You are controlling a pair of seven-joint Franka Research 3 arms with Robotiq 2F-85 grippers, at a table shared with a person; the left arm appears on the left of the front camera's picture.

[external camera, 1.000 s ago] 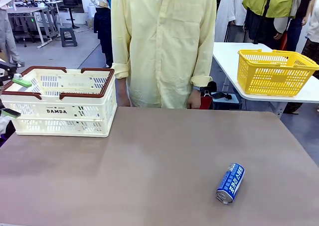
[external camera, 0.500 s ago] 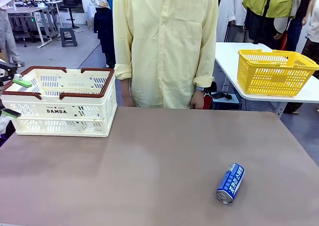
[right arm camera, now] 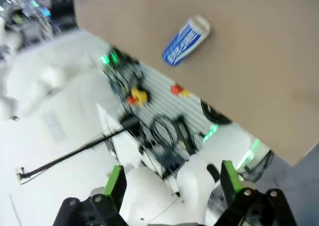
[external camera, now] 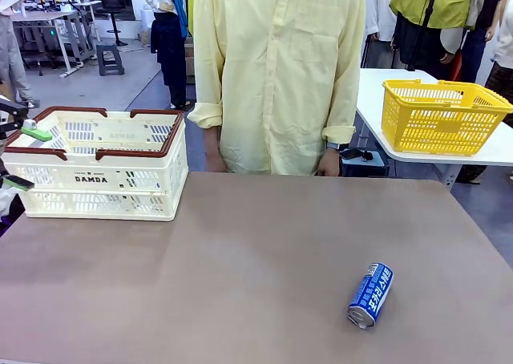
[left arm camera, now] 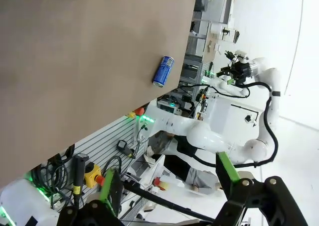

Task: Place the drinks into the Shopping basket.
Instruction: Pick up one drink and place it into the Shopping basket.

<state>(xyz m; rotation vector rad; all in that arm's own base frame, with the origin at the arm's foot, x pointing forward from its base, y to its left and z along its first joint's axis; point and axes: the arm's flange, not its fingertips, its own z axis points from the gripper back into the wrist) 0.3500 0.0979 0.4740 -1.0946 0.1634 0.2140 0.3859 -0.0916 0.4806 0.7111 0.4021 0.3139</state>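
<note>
Blue can [external camera: 370, 295] lies on its side, top end toward robot; both pincers released, empty

The brown table [external camera: 240, 260] carries two things — a basket [external camera: 100, 167] at its far left corner, a blue can [external camera: 370, 295] lying near the right front edge.

- The left gripper [left arm camera: 167, 178] is black, each finger carrying a bright green pad [left arm camera: 228, 167] along its inner face; round bolts sit at the finger joints.
- The right gripper [right arm camera: 169, 184] has the same build: black linkage, green pads, a round bolt at each knuckle.
- At the tabletop's left edge in the front view, a green pad [external camera: 34, 132] of the left gripper juts from a black finger.
- The person [external camera: 280, 67] at the tabletop's far edge wears a pale yellow button shirt with a chest pocket, sleeves rolled up.
</note>
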